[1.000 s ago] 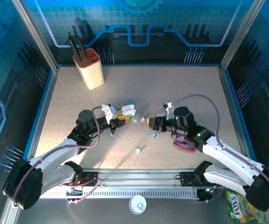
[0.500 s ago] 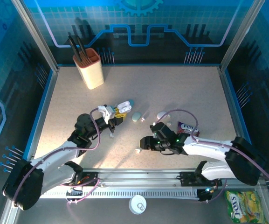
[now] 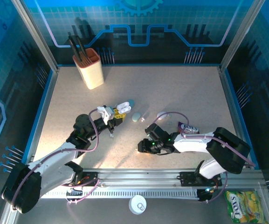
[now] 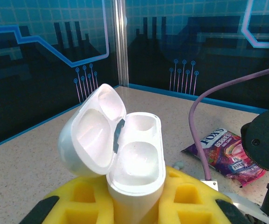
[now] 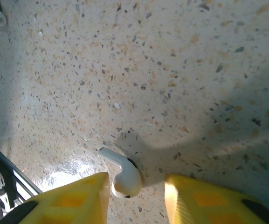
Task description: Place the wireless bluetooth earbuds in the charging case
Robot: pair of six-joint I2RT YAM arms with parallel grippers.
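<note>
Right gripper (image 5: 136,192): yellow pads (image 5: 73,196) stand apart, straddling a white earbud (image 5: 123,173) that lies on the table (image 5: 171,70), well apart from the charging case (image 4: 135,163), on its near side. Left gripper (image 3: 117,116) is clamped on that case, lid open. Earbud judged light, stiff, glossy and likely to squirt out; grip across the bulb, not the stem

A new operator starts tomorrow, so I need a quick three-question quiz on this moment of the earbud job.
1. True or false: both wells of the charging case held by the left gripper are empty.
2. What is the right gripper straddling? A) an earbud B) a coin C) a key
3. Fill in: the case's lid is ___.
Key: 1 true; 2 A; 3 open.
</note>
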